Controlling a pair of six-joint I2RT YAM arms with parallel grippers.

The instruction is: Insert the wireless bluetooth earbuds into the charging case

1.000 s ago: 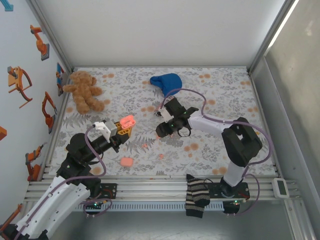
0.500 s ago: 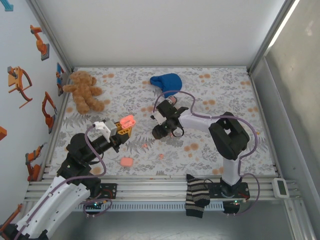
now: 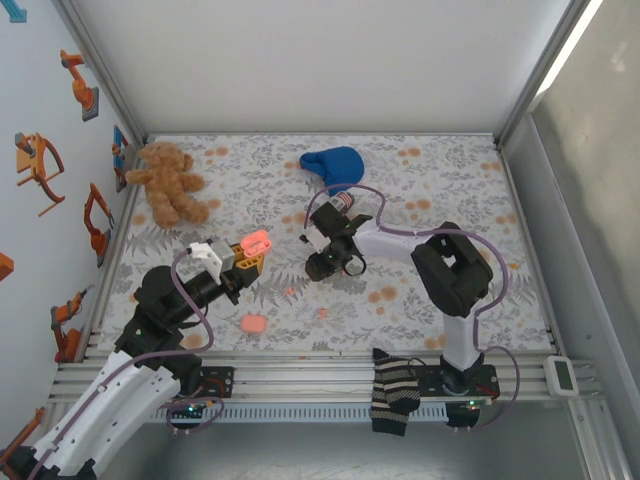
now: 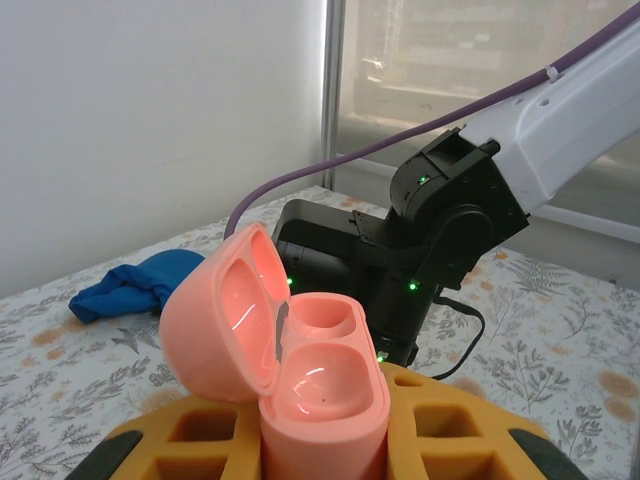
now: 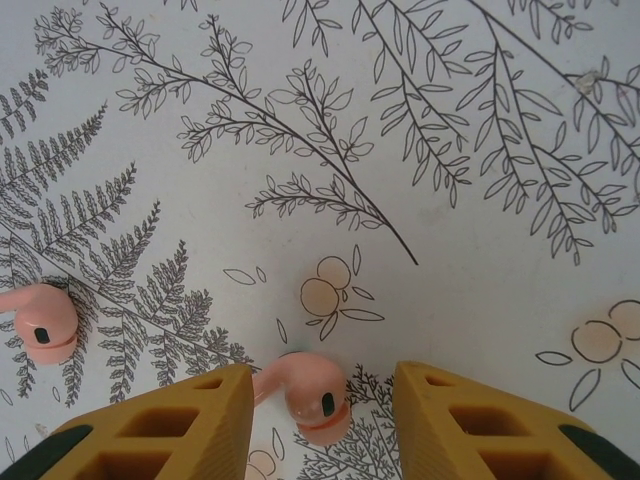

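We've got the right gripper (image 5: 322, 382) low over the table (image 5: 480, 150), jaws apart either side of an earbud (image 5: 312, 402) at bottom centre, nothing gripped yet. We'd pinch the round body squarely, not the stem, or it may squirt out. A second bud (image 5: 40, 322) lies at the left edge. The left gripper (image 4: 325, 440) clamps the open case (image 4: 330, 390).

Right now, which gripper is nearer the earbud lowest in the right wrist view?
Right. The right gripper straddles the earbud; the left gripper is off to its left, holding the charging case.
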